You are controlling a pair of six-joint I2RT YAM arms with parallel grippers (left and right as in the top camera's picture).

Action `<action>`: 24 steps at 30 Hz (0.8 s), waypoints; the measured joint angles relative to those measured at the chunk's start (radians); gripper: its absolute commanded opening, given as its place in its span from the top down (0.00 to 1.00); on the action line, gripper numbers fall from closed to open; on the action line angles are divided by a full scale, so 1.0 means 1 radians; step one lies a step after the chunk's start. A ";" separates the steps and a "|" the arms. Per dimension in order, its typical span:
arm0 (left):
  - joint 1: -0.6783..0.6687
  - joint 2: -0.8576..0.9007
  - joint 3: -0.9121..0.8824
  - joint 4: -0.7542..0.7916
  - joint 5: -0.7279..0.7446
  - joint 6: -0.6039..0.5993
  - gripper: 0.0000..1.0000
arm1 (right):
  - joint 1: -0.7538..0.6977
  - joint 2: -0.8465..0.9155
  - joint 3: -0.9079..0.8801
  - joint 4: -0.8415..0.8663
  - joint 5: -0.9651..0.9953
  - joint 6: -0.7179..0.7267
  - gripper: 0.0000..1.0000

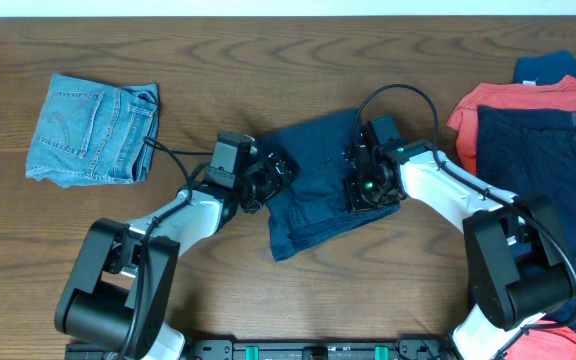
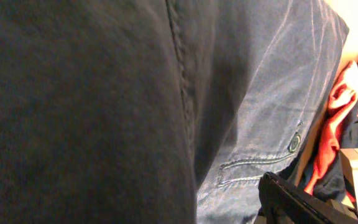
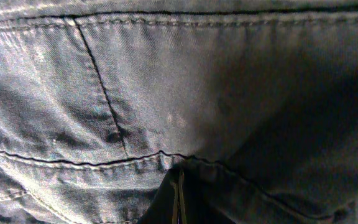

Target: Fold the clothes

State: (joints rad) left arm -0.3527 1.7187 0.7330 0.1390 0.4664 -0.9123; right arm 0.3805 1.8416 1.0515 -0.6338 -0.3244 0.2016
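From overhead, the navy shorts [image 1: 313, 200] lie crumpled and partly folded in the middle of the table [image 1: 268, 60], with both arms reaching in from 6 o'clock. The left claw [image 1: 273, 172] sits at the 9 o'clock edge of the shorts, touching the cloth; how wide its jaws stand cannot be told from here. The right claw [image 1: 363, 185] rests on top of the shorts toward their 3 o'clock side. A folded denim piece [image 1: 93, 130] lies well apart at 10 o'clock from the shorts, and at 3 o'clock a coral garment [image 1: 508, 100] and a dark navy garment [image 1: 538, 170] are heaped at the table's edge. In the left wrist view the shorts [image 2: 104, 93] fill nearly everything, pressed close to the lens, with a seam running down from 12 o'clock and a button [image 2: 294, 143] at 4 o'clock. Only one dark finger [image 2: 297, 199] shows, at 5 o'clock, so the jaw width cannot be told; the coral garment [image 2: 334, 124] shows at 3 o'clock. In the right wrist view the shorts [image 3: 197, 93] cover the whole picture, and the right claw [image 3: 179, 193] at 6 o'clock has its jaws closed together, tips pushed into a fold of cloth; whether any cloth is pinched between them cannot be told.
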 measured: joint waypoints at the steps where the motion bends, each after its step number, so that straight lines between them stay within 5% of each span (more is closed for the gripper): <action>1: -0.005 0.000 0.000 0.000 -0.008 0.000 0.28 | 0.000 0.000 0.000 0.000 0.000 0.000 0.99; 4: -0.016 0.014 0.000 0.015 -0.038 -0.011 0.45 | 0.000 0.000 0.000 -0.002 0.002 0.000 0.99; 14: -0.031 0.088 0.003 0.158 -0.056 -0.005 0.59 | 0.000 -0.001 0.000 -0.016 0.003 0.000 0.99; 24: -0.031 0.103 -0.005 0.238 0.020 0.098 0.41 | 0.000 -0.002 0.000 -0.017 0.003 0.000 0.99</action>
State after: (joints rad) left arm -0.3836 1.8217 0.7284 0.3767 0.4866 -0.8143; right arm 0.3809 1.8397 1.0515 -0.6510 -0.3210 0.2016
